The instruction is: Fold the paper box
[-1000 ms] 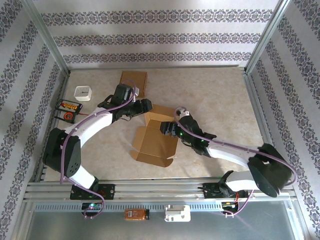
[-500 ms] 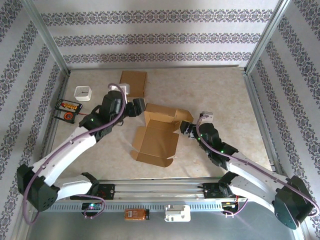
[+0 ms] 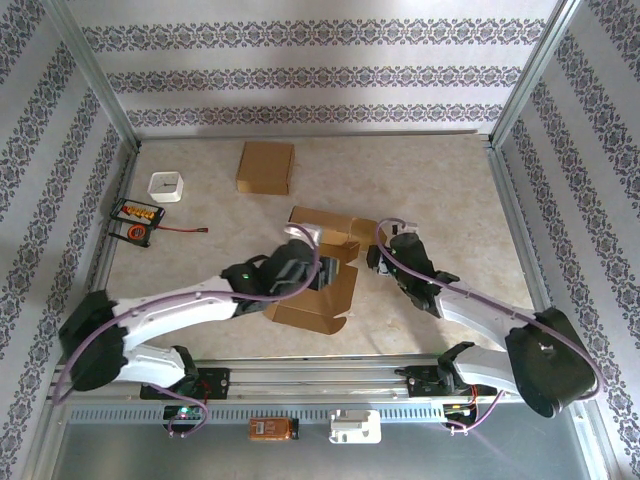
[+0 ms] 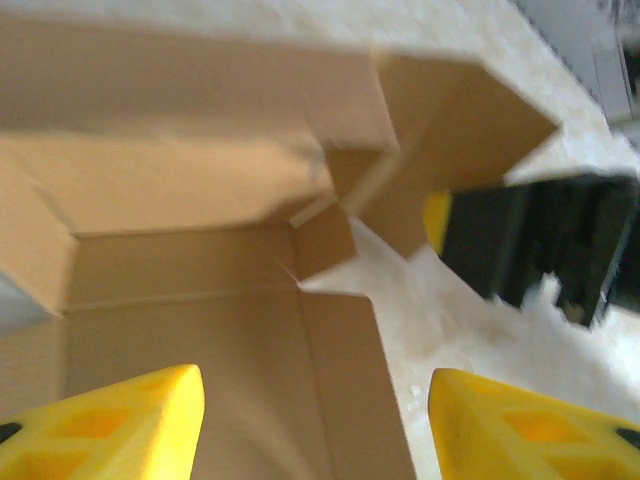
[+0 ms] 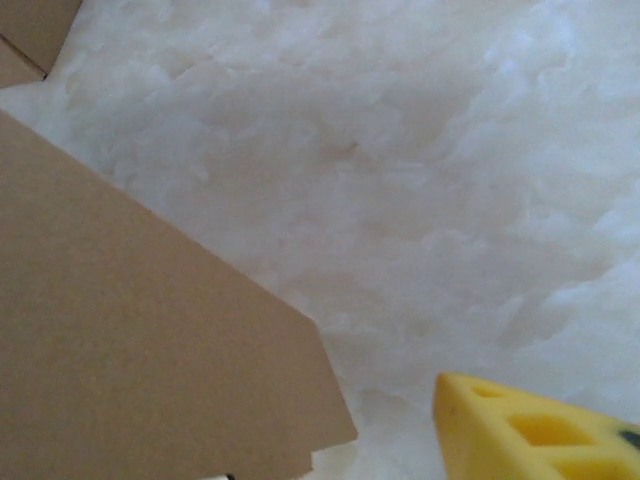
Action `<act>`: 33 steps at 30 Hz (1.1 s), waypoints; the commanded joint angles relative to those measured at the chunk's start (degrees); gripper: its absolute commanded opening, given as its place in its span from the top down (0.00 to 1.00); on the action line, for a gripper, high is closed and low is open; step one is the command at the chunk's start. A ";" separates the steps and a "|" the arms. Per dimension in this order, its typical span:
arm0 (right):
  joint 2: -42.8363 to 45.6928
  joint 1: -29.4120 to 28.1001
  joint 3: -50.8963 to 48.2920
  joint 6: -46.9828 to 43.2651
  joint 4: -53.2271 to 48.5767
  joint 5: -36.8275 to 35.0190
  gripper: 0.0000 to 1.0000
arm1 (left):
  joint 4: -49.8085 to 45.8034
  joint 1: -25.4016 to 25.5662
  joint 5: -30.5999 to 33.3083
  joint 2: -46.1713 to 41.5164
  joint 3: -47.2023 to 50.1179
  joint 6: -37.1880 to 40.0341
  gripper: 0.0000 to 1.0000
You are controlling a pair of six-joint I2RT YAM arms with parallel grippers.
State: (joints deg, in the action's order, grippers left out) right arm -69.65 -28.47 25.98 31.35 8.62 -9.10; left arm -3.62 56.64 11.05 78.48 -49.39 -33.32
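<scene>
1. We see the paper box [image 3: 330, 297] lying unfolded in the middle of the desk [image 3: 440, 190], between both arms.
2. The left claw [image 4: 312, 420] is over its flat panel, fingers spread, gripping nothing.
3. The right claw [image 3: 383, 256] is just beside the right flap; it's open, but we can't tell how far or whether it's moving.
</scene>
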 commanded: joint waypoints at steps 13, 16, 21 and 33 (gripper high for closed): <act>-4.32 -0.43 3.42 -4.45 1.86 1.50 0.62 | 5.35 2.76 -13.43 23.07 -5.53 -0.42 0.47; -4.36 -0.94 3.30 -4.80 1.92 1.78 0.65 | 8.71 0.50 -17.61 25.74 -4.10 -4.64 0.60; -4.36 -1.76 3.62 -4.31 1.66 2.18 0.69 | 14.36 -2.08 -22.17 26.80 -1.14 -6.75 0.77; -4.01 -3.41 5.99 -0.14 -0.41 5.70 0.76 | 16.63 -3.29 -25.40 28.18 -0.55 -8.05 0.75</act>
State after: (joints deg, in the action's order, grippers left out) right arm -73.78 -31.03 30.30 28.82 8.99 -5.48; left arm 12.91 53.87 -13.34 105.45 -51.13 -40.25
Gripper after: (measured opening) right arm 0.248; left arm 0.246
